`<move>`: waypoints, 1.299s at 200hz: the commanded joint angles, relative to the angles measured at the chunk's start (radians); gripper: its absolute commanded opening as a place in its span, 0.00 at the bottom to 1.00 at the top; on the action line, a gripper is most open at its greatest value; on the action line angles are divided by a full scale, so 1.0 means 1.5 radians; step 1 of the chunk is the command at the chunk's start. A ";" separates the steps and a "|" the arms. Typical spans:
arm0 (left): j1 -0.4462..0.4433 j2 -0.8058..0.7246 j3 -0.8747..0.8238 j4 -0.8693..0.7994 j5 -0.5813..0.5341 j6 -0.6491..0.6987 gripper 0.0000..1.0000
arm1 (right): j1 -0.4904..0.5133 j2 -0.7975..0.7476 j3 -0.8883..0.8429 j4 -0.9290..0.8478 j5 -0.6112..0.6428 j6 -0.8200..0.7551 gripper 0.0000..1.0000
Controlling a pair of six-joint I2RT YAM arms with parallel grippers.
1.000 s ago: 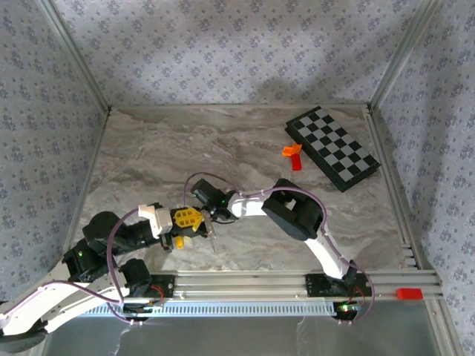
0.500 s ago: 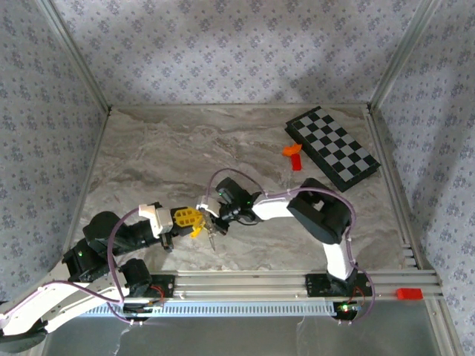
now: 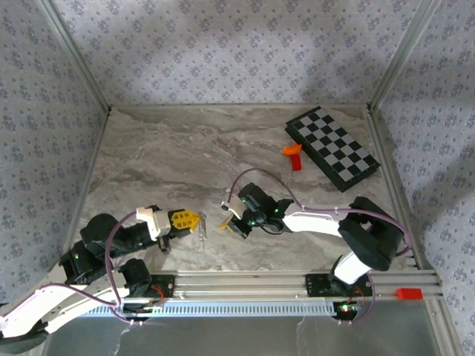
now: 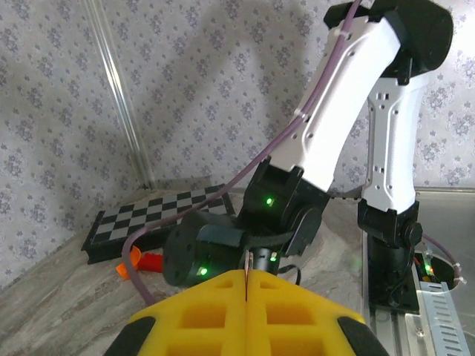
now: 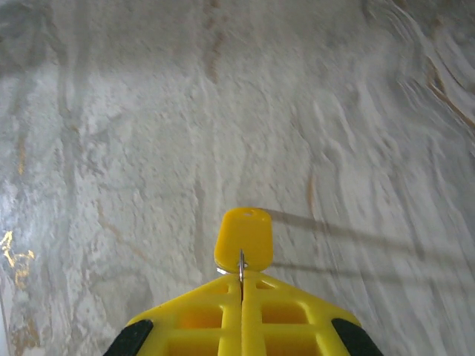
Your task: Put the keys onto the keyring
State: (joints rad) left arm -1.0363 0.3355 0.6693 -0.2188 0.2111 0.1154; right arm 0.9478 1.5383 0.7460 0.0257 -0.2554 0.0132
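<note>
Over the marble table (image 3: 148, 163), the left gripper (image 3: 197, 220) is clamped on the keyring (image 3: 202, 225). The right gripper (image 5: 241, 282) pinches the yellow key (image 5: 243, 237) near it. Threading comes next, and it probably needs careful alignment.

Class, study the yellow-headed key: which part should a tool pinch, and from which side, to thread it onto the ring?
Pinch the key by its thin blade, across the flat faces, coming from the blade end, as the right tool does; that probably leaves its yellow head free.
</note>
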 commanded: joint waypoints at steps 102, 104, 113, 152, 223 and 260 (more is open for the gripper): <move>-0.003 0.039 -0.024 0.040 -0.023 0.002 0.00 | 0.007 -0.119 -0.093 -0.152 0.078 0.153 0.00; -0.002 0.040 -0.024 0.041 -0.023 0.002 0.00 | 0.007 -0.120 -0.094 -0.152 0.076 0.153 0.00; -0.003 0.043 -0.028 0.045 -0.024 0.002 0.00 | 0.007 -0.122 -0.098 -0.153 0.072 0.153 0.00; -0.002 0.055 -0.034 0.058 -0.023 0.000 0.00 | 0.007 -0.123 -0.106 -0.154 0.059 0.151 0.00; -0.002 0.074 -0.040 0.059 -0.009 0.010 0.00 | 0.007 -0.296 -0.159 -0.087 -0.013 0.090 0.00; -0.003 0.090 -0.036 0.061 0.010 0.017 0.00 | 0.012 -0.450 -0.143 -0.130 -0.041 0.005 0.00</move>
State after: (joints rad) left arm -1.0363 0.4568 0.6094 -0.1799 0.1940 0.1226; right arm 0.9607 0.9668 0.5091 -0.1310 -0.2691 0.1310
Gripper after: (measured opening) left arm 0.046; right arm 0.052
